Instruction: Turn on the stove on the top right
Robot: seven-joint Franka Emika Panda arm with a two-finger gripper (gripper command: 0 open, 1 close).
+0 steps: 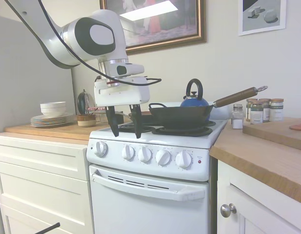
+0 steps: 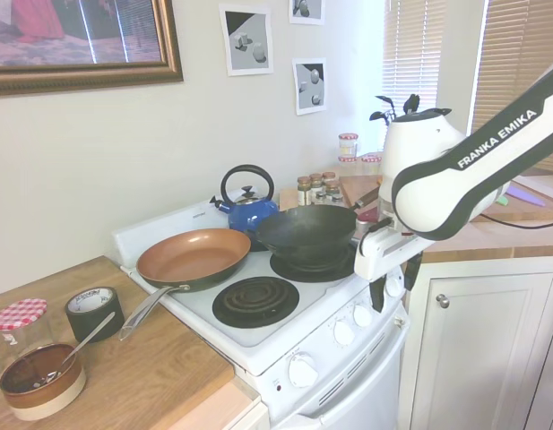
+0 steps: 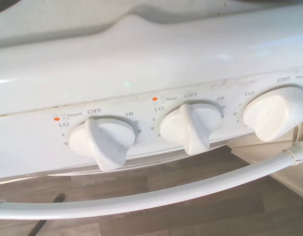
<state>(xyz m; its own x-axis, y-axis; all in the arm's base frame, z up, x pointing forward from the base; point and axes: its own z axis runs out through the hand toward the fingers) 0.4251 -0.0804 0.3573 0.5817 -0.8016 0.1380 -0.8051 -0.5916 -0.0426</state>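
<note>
Stove sits between white cabinets, 5 knobs across its front panel. Pincer spread, empty, hanging just above the front edge over the left-side knobs, touching nothing. Wrist view: 3 knobs, 2 marked Front and Rear. Further back, black wok and blue kettle on the burners.

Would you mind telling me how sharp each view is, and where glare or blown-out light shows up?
First exterior view: fairly sharp, with a bright glare patch on the framed painting. Second exterior view: the window blinds are blown out, and streaks of glare cross the painting. Wrist view: soft but readable; OFF, LO and HI print around the knobs is legible, with a mild sheen on the stove enamel.
</note>
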